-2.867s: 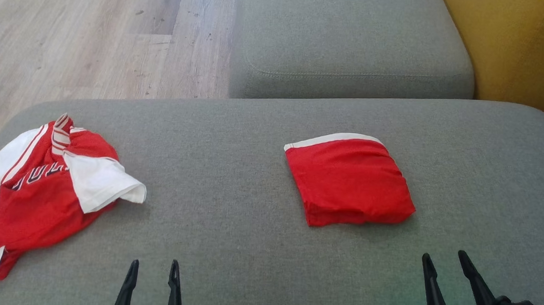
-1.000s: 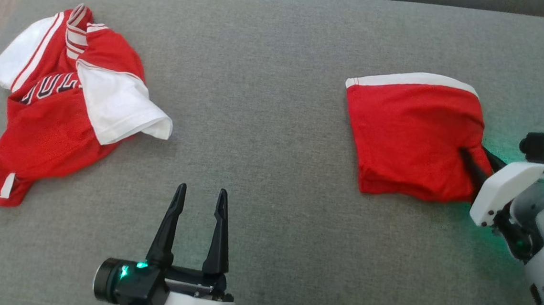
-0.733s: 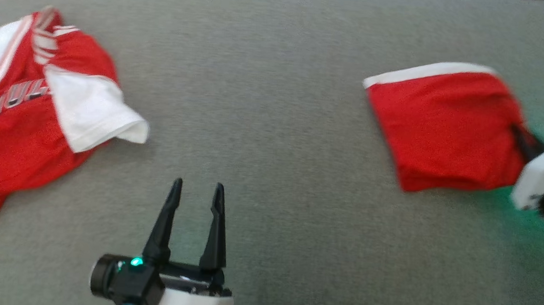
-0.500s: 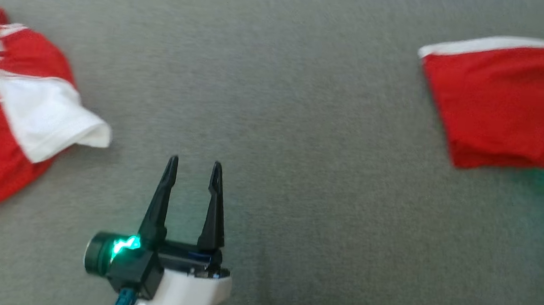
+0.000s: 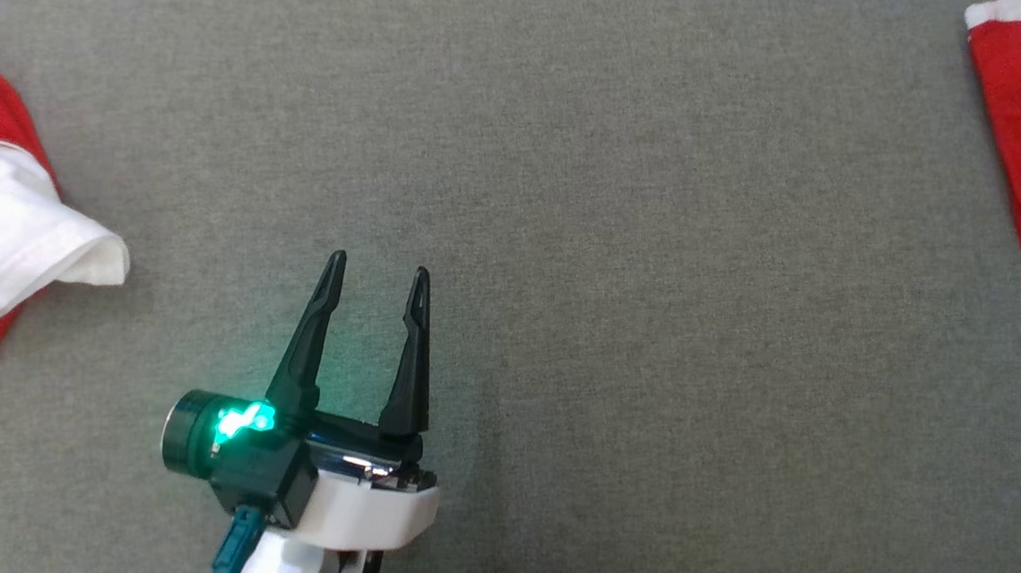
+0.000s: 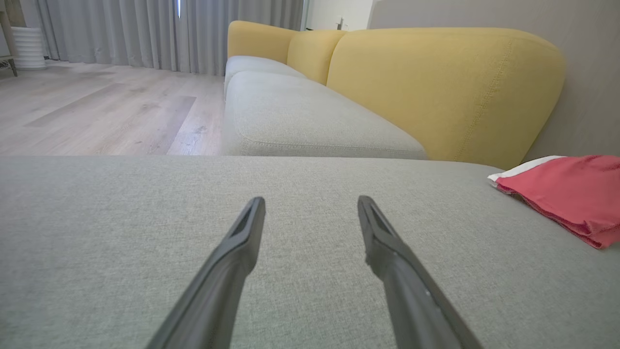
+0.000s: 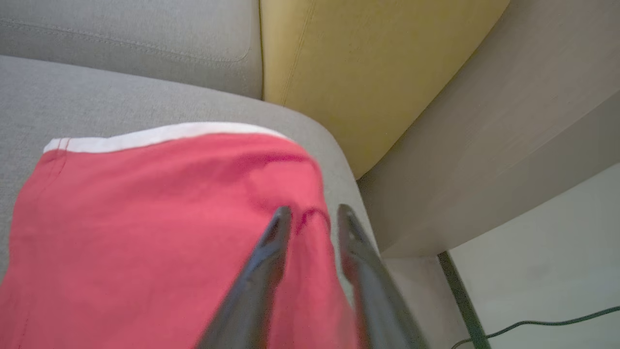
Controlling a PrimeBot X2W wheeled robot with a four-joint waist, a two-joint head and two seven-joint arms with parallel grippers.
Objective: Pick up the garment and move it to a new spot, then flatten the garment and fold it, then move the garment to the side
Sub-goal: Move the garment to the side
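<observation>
Cushion [image 5: 651, 332] stretches wide around parted left claw [image 5: 379, 265]; right claw [image 7: 314, 210] releases garment [image 7: 145, 218] edge.

Soft, even daylight; shadows are faint. A green lamp [image 5: 236, 418] on the left gripper [image 5: 378, 265] tints the sofa [image 5: 651, 332]. The right wrist view is motion-blurred, its fingers [image 7: 260, 276] smeared.

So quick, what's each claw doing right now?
Left gripper: open, empty.
Right gripper: opening, releasing the folded garment.
</observation>
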